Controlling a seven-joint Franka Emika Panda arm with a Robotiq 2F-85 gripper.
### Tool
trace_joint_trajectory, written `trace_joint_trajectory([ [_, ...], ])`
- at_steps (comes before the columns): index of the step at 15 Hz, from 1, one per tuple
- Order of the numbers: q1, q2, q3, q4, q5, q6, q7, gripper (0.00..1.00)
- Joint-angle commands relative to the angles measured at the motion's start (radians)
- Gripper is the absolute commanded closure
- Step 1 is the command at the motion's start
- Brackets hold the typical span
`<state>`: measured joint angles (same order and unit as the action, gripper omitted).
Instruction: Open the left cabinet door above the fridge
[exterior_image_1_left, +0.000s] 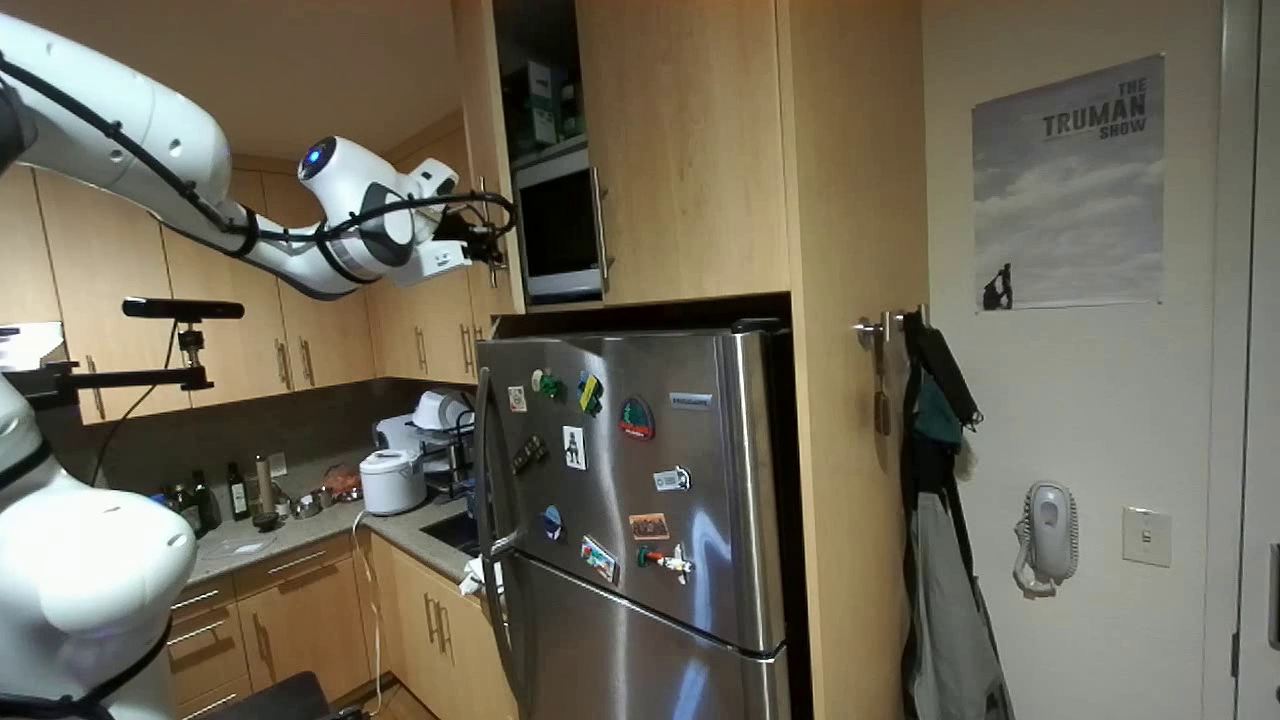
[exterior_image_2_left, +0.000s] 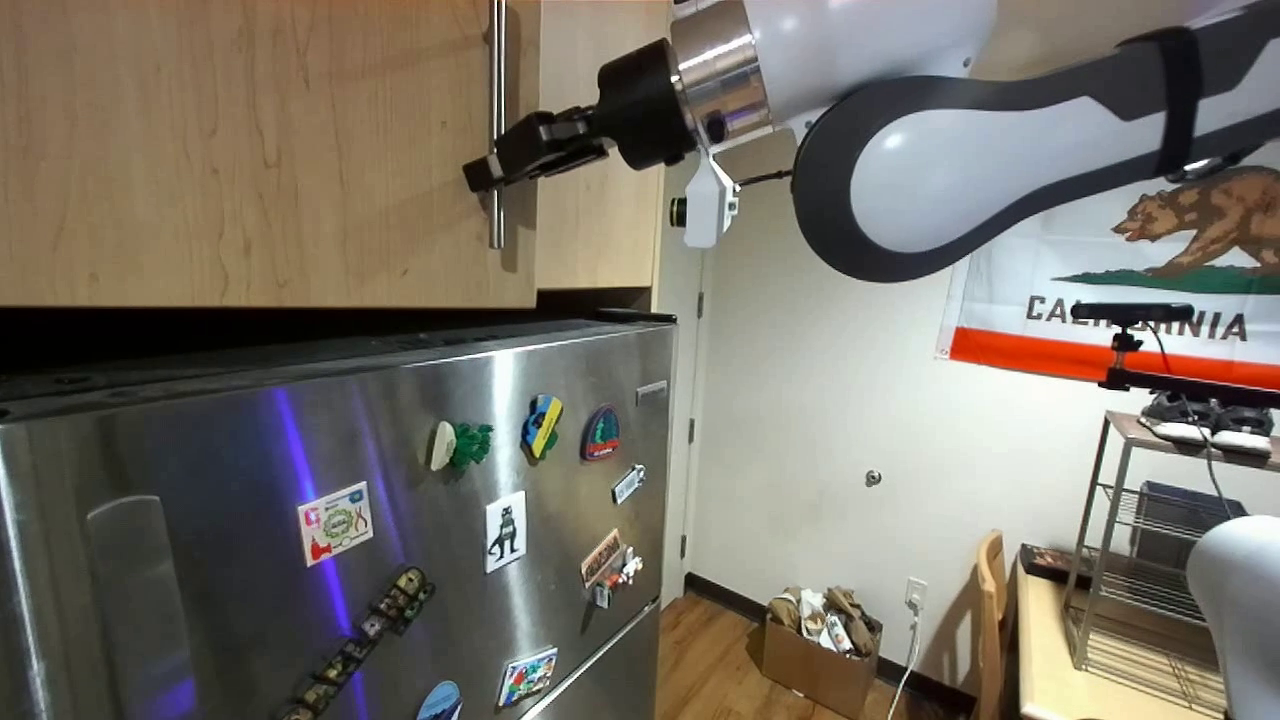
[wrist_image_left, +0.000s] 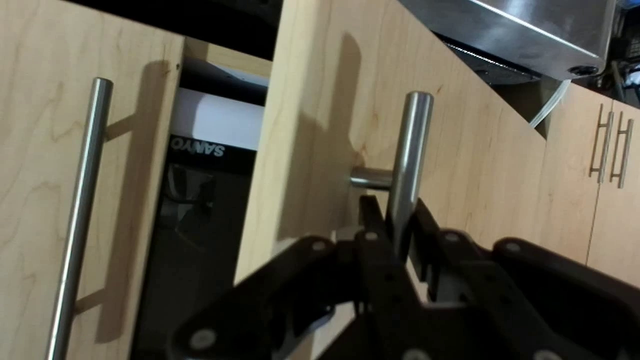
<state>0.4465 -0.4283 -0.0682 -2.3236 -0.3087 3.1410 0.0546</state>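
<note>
The left cabinet door (exterior_image_1_left: 478, 100) is a light-wood panel standing partly open, swung outward. Its face (exterior_image_2_left: 250, 150) fills the upper left of an exterior view. In the wrist view the door (wrist_image_left: 465, 165) stands at an angle, with a gap beside its edge. Its vertical metal bar handle (wrist_image_left: 412, 135) also shows in an exterior view (exterior_image_2_left: 497, 70). My gripper (wrist_image_left: 392, 220) is shut around the lower visible part of this bar, one finger on each side. It also shows in both exterior views (exterior_image_1_left: 490, 250) (exterior_image_2_left: 486, 174). The fridge (exterior_image_1_left: 610, 365) stands below, covered with magnets.
The wider wood door (exterior_image_1_left: 690, 150) with its bar handle (wrist_image_left: 80, 210) is closed beside the opening. A microwave (exterior_image_1_left: 560, 230) and boxes (exterior_image_1_left: 540, 100) sit inside the cabinet. The fridge top (exterior_image_2_left: 400, 345) lies just below the door's lower edge. A camera on a stand (exterior_image_1_left: 183, 309) is near the arm.
</note>
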Motion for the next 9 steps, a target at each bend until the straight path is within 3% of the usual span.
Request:
trace_joint_trajectory([
  [1, -0.08, 0.005, 0.181, -0.066, 0.058, -0.041, -0.05, 0.96],
  [9, -0.231, -0.055, 0.361, -0.101, 0.002, -0.039, 0.094, 0.96],
])
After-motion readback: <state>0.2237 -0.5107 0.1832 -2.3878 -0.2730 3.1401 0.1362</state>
